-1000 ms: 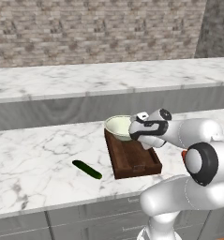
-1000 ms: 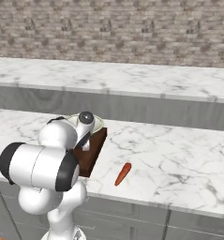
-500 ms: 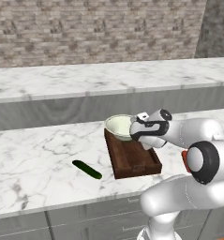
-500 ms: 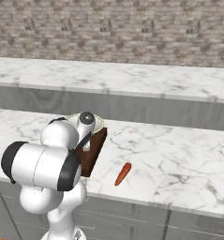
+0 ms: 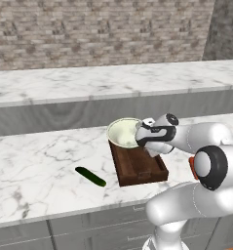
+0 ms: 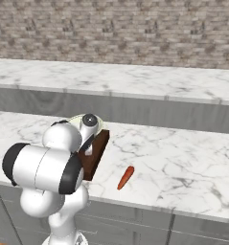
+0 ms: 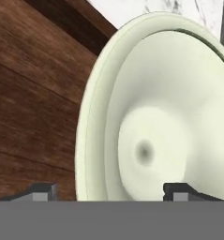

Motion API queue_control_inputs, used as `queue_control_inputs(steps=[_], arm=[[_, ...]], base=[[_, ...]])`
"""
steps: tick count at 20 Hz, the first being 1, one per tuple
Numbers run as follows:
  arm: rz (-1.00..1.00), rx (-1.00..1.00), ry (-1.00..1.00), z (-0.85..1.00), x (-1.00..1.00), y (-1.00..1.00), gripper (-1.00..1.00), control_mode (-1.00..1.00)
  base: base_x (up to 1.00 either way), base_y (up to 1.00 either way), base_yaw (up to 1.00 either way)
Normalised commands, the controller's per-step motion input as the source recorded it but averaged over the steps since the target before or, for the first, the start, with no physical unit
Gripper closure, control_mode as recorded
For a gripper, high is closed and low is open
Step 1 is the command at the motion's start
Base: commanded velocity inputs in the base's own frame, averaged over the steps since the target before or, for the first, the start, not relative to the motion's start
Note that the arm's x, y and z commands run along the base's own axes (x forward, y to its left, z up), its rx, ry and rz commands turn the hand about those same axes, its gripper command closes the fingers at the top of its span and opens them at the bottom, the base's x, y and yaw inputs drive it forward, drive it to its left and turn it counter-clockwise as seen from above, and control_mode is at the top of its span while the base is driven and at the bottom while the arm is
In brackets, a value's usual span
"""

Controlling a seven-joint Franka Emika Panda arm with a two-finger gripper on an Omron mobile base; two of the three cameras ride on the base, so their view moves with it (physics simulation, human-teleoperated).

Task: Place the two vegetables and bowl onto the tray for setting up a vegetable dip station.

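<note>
Cream-green bowl (image 5: 124,132) sits on the wooden tray's (image 5: 142,171) far end, rim between the spread end effector (image 7: 111,190) fingers; cucumber (image 5: 90,176) and carrot (image 6: 125,177) wait on the tabletop (image 5: 35,166).

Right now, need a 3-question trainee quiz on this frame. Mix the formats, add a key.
1. True or false: the cucumber lies on the tray.
2. Which item sits at the tray's far end? A) carrot B) bowl C) cucumber
3. Fill in: the carrot lies on the ____, apart from the tray.

Key: 1 false, it lies on the counter. 2 B, the bowl, with the gripper at its rim. 3 counter.
</note>
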Motion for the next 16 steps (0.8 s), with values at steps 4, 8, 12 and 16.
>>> queue_control_inputs(steps=[4,8,12,16], arm=[[0.00,0.00,0.05,0.00,-0.06,-0.01,-1.00,-1.00],[0.00,0.00,0.04,0.02,-0.17,-0.03,-1.00,-1.00],[0.00,0.00,0.01,0.06,-0.21,-0.04,-1.00,-1.00],[0.00,0.00,0.00,0.12,-0.27,-0.04,-1.00,-1.00]], base=[[0.00,0.00,0.00],[0.00,0.00,0.00],[0.00,0.00,0.00],[0.00,0.00,0.00]])
